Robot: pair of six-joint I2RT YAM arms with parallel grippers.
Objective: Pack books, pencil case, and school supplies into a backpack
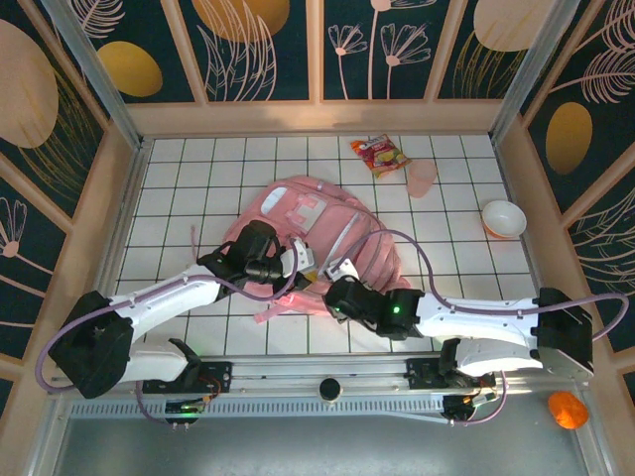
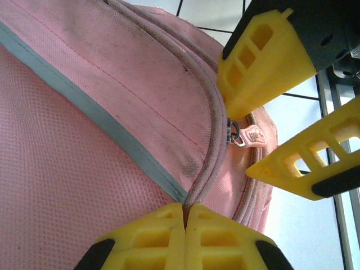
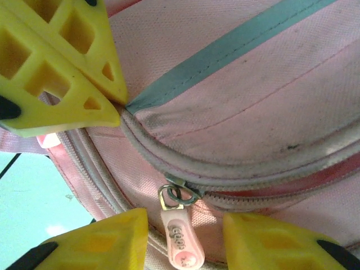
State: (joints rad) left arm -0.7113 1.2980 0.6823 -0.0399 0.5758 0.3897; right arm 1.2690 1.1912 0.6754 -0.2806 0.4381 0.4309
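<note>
Overhead, two wrist close-ups on backpack (image 3: 253,84)

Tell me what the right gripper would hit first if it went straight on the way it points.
Most likely the small pink rubber zipper pull, hanging between the open fingers of the right gripper; right behind it lies the large soft pink backpack. Depth is unclear.

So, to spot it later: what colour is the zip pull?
The zip pull is pink; right wrist view.
</note>
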